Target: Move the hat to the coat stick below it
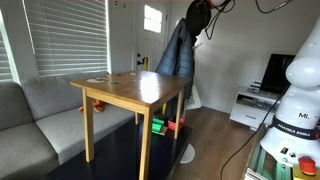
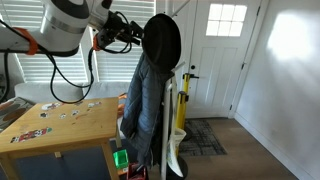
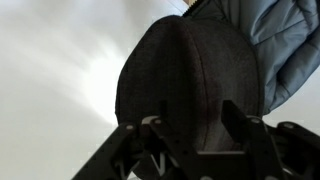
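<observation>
Before a white door (image 2: 222,60), the black hat (image 2: 163,40) is faced closely by the tool (image 2: 136,36); it is not yet clenched. Lifting off, then lowering onto the coat stick beneath, is required.

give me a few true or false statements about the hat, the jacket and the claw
The hat is bright red: false, it is dark.
The jacket hangs below the hat: true.
The claw hovers low over the wooden table: false, it is up at the hat.
The white door is shut: true.
</observation>
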`<action>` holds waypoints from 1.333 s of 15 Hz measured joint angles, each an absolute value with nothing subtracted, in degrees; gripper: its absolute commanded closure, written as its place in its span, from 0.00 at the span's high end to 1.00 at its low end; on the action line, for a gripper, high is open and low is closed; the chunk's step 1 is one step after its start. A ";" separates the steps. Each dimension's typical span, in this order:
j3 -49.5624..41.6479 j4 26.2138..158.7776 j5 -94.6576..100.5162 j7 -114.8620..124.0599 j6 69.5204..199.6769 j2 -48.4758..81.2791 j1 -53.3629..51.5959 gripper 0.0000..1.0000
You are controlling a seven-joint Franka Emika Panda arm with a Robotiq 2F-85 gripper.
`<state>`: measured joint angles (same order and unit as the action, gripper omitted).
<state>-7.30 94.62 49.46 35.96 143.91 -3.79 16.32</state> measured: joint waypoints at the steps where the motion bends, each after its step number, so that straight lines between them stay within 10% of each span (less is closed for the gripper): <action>1: -7.30 94.38 49.95 36.59 143.91 -3.57 16.32 0.44; 6: -7.28 94.01 51.62 38.51 143.91 -3.09 16.31 0.01; 20: -6.75 90.95 55.88 39.26 143.95 -3.60 16.19 0.02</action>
<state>-6.75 90.95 55.88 39.26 143.95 -3.60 16.19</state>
